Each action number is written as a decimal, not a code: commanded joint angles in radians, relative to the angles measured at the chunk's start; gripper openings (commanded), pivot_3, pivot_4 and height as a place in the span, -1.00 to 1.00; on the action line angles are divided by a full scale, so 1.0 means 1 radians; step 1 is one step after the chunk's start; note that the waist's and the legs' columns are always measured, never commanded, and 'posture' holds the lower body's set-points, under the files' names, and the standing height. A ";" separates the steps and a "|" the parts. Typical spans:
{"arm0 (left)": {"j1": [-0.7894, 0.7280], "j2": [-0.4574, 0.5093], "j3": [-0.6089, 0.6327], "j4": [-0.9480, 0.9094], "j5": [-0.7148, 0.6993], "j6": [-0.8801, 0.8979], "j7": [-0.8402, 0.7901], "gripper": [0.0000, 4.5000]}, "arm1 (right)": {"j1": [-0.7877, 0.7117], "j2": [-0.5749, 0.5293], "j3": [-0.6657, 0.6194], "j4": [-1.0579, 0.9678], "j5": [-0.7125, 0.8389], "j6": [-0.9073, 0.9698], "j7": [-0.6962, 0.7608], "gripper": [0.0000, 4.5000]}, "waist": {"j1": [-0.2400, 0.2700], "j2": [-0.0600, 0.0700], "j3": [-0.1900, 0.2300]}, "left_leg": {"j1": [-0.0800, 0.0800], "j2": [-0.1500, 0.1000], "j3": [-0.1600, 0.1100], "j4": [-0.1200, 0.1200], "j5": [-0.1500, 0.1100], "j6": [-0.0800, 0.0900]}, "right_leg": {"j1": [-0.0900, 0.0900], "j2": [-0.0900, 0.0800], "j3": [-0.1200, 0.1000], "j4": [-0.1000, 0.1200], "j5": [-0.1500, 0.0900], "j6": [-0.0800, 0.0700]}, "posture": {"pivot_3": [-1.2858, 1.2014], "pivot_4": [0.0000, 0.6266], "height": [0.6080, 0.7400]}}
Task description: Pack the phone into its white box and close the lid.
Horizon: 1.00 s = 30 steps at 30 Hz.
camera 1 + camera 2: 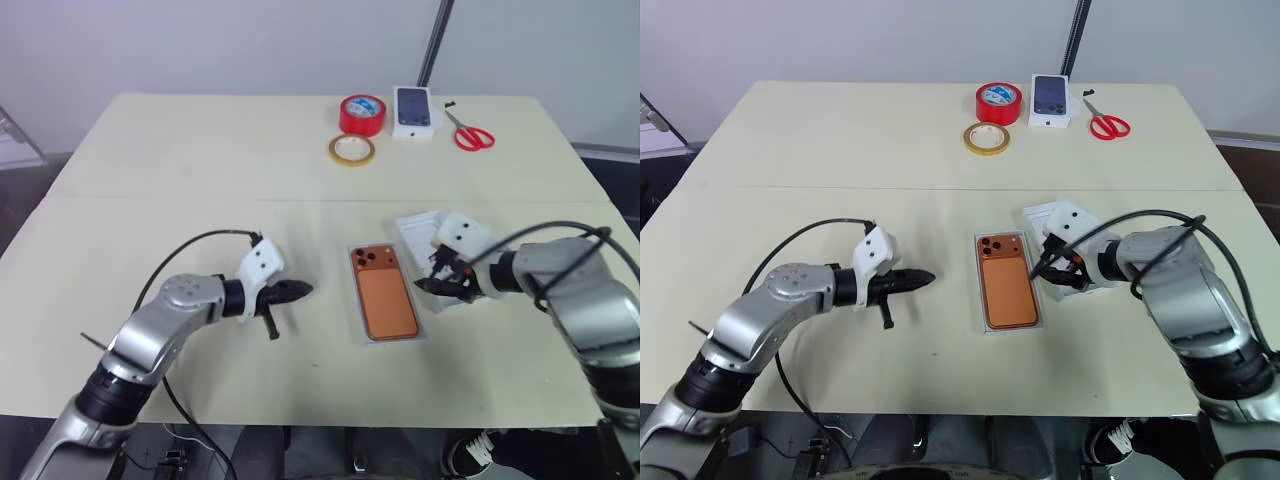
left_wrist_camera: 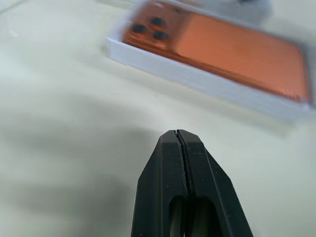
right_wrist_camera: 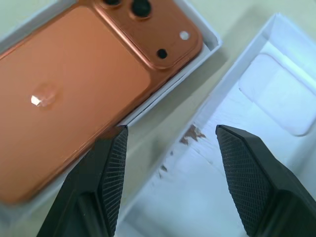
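The cream table (image 1: 180, 170) carries the white box (image 1: 358, 300), the lid (image 1: 415, 228), two tape rolls (image 1: 361, 114), scissors (image 1: 470, 133).

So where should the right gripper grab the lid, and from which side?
Judging by its pose, take the lid by its long wall nearest the phone. It lies open side up beside the white box, and the right gripper, open, already straddles that wall from above, so come straight down.

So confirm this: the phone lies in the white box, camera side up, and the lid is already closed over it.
Not quite. The phone lies in the white box, camera side up, but the lid is not on: it lies open beside the box, as the right wrist view shows.
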State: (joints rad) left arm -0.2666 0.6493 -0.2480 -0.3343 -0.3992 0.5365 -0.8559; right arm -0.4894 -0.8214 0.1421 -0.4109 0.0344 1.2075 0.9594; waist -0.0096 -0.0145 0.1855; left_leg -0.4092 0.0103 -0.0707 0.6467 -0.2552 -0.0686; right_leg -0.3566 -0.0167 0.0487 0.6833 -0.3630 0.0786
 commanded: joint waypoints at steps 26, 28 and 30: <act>0.092 -0.071 0.185 0.030 0.028 -0.186 0.060 -1.00 | -0.252 0.220 -0.391 0.032 0.533 0.407 -0.251 -0.97 | -0.007 0.003 0.002 | 0.000 0.002 0.001 0.000 -0.001 0.001 | -0.001 0.003 0.000 0.002 0.000 0.000 | 0.03 -0.52 1.00; 0.057 -0.095 0.212 0.080 0.031 -0.186 0.093 -1.00 | -0.266 0.291 -0.453 0.056 0.782 0.407 -0.389 -0.97 | -0.007 0.003 0.002 | 0.000 0.003 0.000 0.000 -0.001 0.001 | -0.001 0.004 0.000 0.002 0.000 0.000 | 0.03 -0.52 1.00; 0.026 -0.108 0.229 0.125 0.036 -0.192 0.107 -1.00 | -0.282 0.363 -0.486 0.101 1.067 0.407 -0.588 -0.97 | -0.008 0.003 0.002 | 0.000 0.003 0.001 0.000 -0.001 0.001 | -0.001 0.004 0.000 0.002 0.000 0.000 | 0.03 -0.52 1.00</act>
State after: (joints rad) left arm -0.2198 0.5441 -0.0501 -0.2158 -0.3629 0.3634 -0.7619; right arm -0.7414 -0.4816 -0.3035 -0.3149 0.8899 1.6076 0.4945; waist -0.0173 -0.0114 0.1872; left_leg -0.4093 0.0136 -0.0694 0.6470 -0.2557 -0.0675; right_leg -0.3576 -0.0129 0.0488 0.6855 -0.3628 0.0785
